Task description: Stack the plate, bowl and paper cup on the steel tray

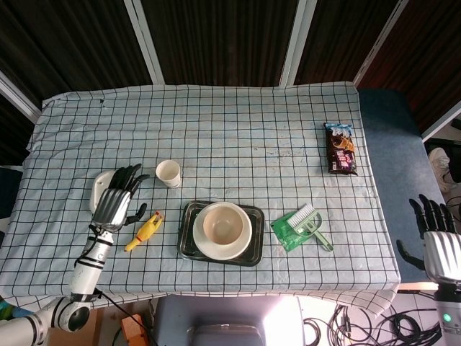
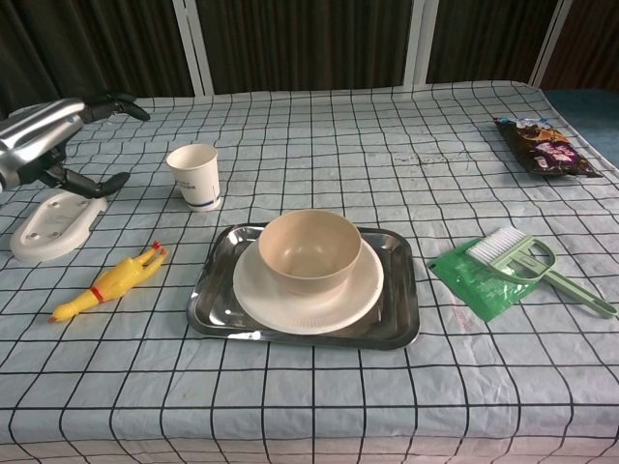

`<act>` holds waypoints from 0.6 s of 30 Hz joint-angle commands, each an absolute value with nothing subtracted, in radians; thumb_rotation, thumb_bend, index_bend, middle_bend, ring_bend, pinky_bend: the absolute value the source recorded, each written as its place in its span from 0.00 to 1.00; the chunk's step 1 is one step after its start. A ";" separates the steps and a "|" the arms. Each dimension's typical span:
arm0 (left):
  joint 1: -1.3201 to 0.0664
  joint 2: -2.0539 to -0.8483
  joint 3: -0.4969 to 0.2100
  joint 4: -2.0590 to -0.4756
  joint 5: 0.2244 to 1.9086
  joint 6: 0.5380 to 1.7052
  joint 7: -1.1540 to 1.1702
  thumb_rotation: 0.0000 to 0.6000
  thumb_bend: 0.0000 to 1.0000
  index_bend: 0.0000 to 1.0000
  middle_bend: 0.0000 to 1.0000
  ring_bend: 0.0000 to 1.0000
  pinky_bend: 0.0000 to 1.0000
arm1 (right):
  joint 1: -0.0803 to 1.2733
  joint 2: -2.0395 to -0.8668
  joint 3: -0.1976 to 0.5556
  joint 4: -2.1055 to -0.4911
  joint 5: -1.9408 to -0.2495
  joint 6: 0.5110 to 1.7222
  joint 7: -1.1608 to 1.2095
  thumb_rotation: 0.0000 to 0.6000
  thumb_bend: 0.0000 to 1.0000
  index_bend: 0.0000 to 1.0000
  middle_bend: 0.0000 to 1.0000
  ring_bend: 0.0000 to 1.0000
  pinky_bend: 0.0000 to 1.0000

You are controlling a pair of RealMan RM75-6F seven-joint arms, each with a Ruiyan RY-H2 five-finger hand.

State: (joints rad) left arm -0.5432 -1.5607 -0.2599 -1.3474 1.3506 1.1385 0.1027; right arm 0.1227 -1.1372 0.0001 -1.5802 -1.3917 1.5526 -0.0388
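Observation:
A steel tray [image 1: 256,223] [image 2: 398,290] lies near the table's front edge. On it rests a white plate [image 1: 243,244] [image 2: 358,295], and a beige bowl [image 1: 223,222] [image 2: 309,249] stands upright on the plate. The paper cup [image 1: 168,173] [image 2: 195,175] stands upright on the cloth, up and left of the tray. My left hand [image 1: 119,198] [image 2: 44,135] hovers left of the cup with fingers spread and nothing in it. My right hand [image 1: 436,234] is off the table's right edge, fingers extended and empty; the chest view does not show it.
A white oval object [image 1: 99,189] [image 2: 53,225] lies under the left hand. A yellow rubber chicken [image 1: 144,232] [image 2: 111,280] lies left of the tray. A green brush and plastic packet sit right of it. A snack bag [image 1: 341,148] [image 2: 542,145] lies far right.

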 commanded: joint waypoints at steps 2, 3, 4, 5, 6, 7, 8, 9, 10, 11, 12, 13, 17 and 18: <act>-0.604 -1.630 -0.283 -1.270 1.309 1.091 0.137 1.00 0.39 0.20 0.03 0.00 0.00 | 0.119 -1.132 0.008 -1.582 -1.393 1.540 -0.032 1.00 0.25 0.00 0.00 0.00 0.00; -0.620 -1.648 -0.288 -1.245 1.300 1.079 0.141 1.00 0.39 0.20 0.03 0.00 0.00 | 0.117 -1.131 0.012 -1.582 -1.393 1.537 -0.030 1.00 0.25 0.00 0.00 0.00 0.00; -0.632 -1.660 -0.292 -1.226 1.294 1.070 0.145 1.00 0.39 0.20 0.03 0.00 0.00 | 0.116 -1.130 0.015 -1.582 -1.392 1.534 -0.029 1.00 0.25 0.00 0.00 0.00 0.00; -0.647 -1.678 -0.296 -1.197 1.286 1.061 0.151 1.00 0.39 0.20 0.03 0.00 0.00 | 0.115 -1.129 0.017 -1.582 -1.391 1.530 -0.026 1.00 0.25 0.00 0.00 0.00 0.00; -0.658 -1.693 -0.298 -1.170 1.284 1.058 0.156 1.00 0.39 0.20 0.03 0.00 0.00 | 0.115 -1.127 0.019 -1.583 -1.392 1.525 -0.023 1.00 0.25 0.00 0.00 0.00 0.00; -0.670 -1.710 -0.299 -1.140 1.281 1.054 0.161 1.00 0.39 0.21 0.03 0.00 0.00 | 0.115 -1.124 0.019 -1.582 -1.393 1.520 -0.022 1.00 0.25 0.00 0.00 0.00 0.00; -0.684 -1.731 -0.301 -1.100 1.273 1.044 0.168 1.00 0.39 0.21 0.03 0.00 0.00 | 0.114 -1.122 0.020 -1.581 -1.393 1.513 -0.022 1.00 0.25 0.00 0.00 0.00 0.00; -0.693 -1.746 -0.304 -1.074 1.264 1.033 0.168 1.00 0.39 0.21 0.03 0.00 0.00 | 0.114 -1.122 0.021 -1.581 -1.392 1.509 -0.024 1.00 0.25 0.00 0.00 0.00 0.00; -0.702 -1.758 -0.307 -1.052 1.254 1.021 0.163 1.00 0.39 0.22 0.03 0.00 0.00 | 0.114 -1.121 0.022 -1.581 -1.391 1.505 -0.025 1.00 0.25 0.00 0.00 0.00 0.00; -0.710 -1.769 -0.310 -1.034 1.245 1.008 0.154 1.00 0.39 0.23 0.03 0.00 0.00 | 0.113 -1.120 0.023 -1.581 -1.391 1.501 -0.026 1.00 0.25 0.00 0.00 0.00 0.00; -0.720 -1.781 -0.313 -1.012 1.236 0.993 0.142 1.00 0.39 0.24 0.03 0.00 0.00 | 0.112 -1.118 0.024 -1.582 -1.392 1.498 -0.025 1.00 0.25 0.00 0.00 0.00 0.00; -0.727 -1.790 -0.314 -0.995 1.234 0.986 0.132 1.00 0.39 0.25 0.03 0.00 0.00 | 0.110 -1.117 0.026 -1.583 -1.391 1.497 -0.024 1.00 0.25 0.00 0.00 0.00 0.00; -0.759 -1.841 -0.307 -0.885 1.254 0.989 0.095 1.00 0.39 0.31 0.03 0.00 0.00 | 0.103 -1.112 0.036 -1.586 -1.390 1.497 -0.014 1.00 0.25 0.00 0.00 0.00 0.00; -0.767 -1.858 -0.305 -0.851 1.259 0.988 0.080 1.00 0.39 0.32 0.03 0.00 0.00 | 0.101 -1.109 0.039 -1.587 -1.390 1.498 -0.008 1.00 0.25 0.00 0.00 0.00 0.00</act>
